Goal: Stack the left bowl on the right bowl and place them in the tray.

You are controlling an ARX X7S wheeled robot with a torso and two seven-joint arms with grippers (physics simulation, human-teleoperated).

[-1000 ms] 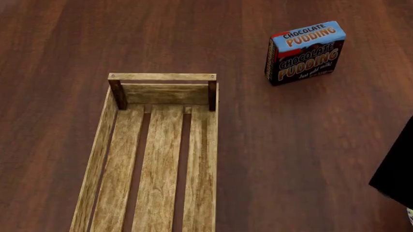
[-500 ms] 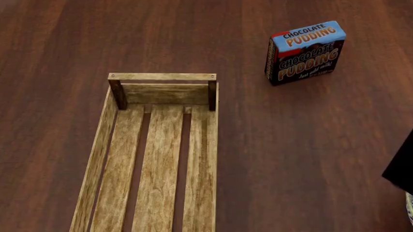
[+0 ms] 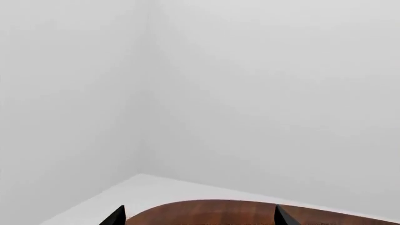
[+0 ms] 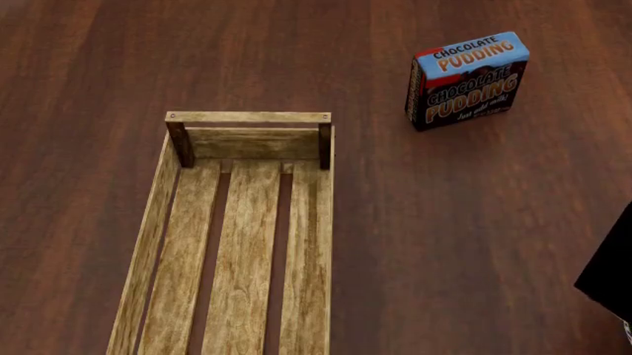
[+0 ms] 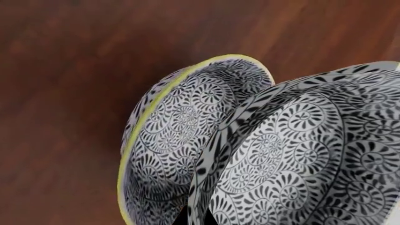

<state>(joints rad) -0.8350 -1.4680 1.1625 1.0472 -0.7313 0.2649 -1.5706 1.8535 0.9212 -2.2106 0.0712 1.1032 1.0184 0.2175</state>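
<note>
The right wrist view is filled by two black-and-white spiral-patterned bowls. A yellow-rimmed bowl (image 5: 168, 140) is below the second bowl (image 5: 300, 154), which is held tilted over it above the wooden table. My right gripper (image 5: 195, 219) is shut on the bowl wall, one dark fingertip on each side of it. The tray (image 4: 148, 237), a long light-brown slatted crate, lies at the head view's lower left with nothing in it. The bowls are outside the head view. My left gripper (image 3: 198, 218) is open and holds nothing; only its two dark fingertips (image 3: 115, 217) show.
A chocolate pudding box (image 4: 466, 80) stands upright on the dark wooden table (image 4: 474, 222), beyond and to the right of the tray. A black part of my right arm (image 4: 610, 274) enters at the head view's right edge. The left wrist view faces white walls past the table's rounded edge.
The black part of my right arm at the head view's right edge drew back to the right, then came slightly back in. The tray and box have not moved.
</note>
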